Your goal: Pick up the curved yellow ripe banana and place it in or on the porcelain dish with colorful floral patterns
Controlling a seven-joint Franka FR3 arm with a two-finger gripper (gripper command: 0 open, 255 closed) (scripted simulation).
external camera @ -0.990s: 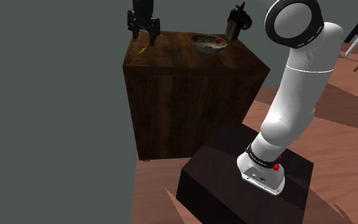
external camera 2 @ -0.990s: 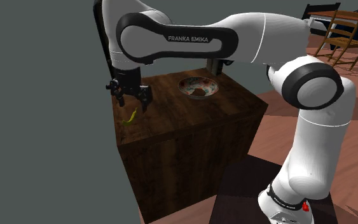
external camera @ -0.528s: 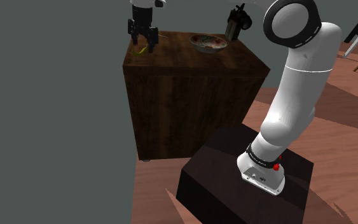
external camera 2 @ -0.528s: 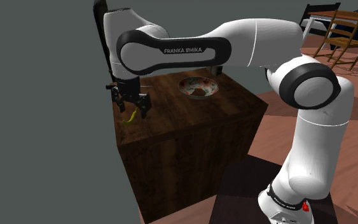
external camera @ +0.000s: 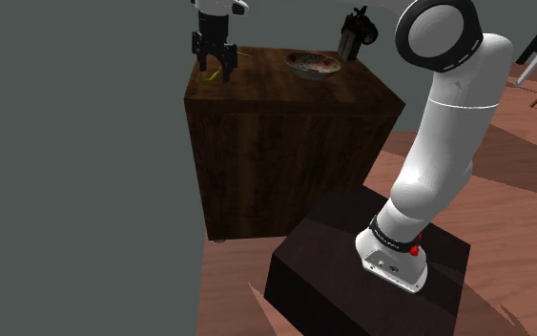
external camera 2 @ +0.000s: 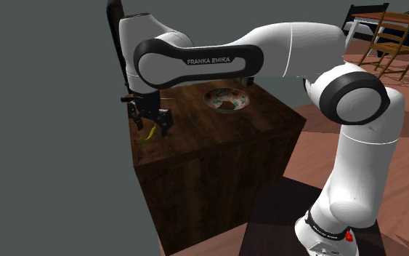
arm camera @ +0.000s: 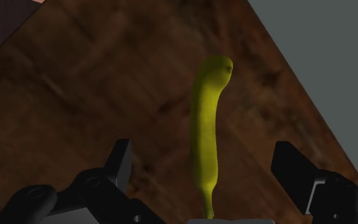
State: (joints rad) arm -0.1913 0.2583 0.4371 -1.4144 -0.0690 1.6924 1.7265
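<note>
Banana [arm camera: 208, 137] judged light, slender, soft-skinned, easily bruised; fingers [arm camera: 121, 162] released, straddling it on worktop [arm camera: 75, 95]; grip mid-length, across its width, gently

A plain grey wall [external camera: 75, 143] takes up the left half of the shoulder view. Beside it stands a tall, dark wooden cabinet [external camera: 285, 162] with a grained worktop. The floor [external camera: 514, 220] is reddish-brown planks. A slatted wooden chair [external camera 2: 393, 40] stands in the second exterior view's upper right corner.
</note>
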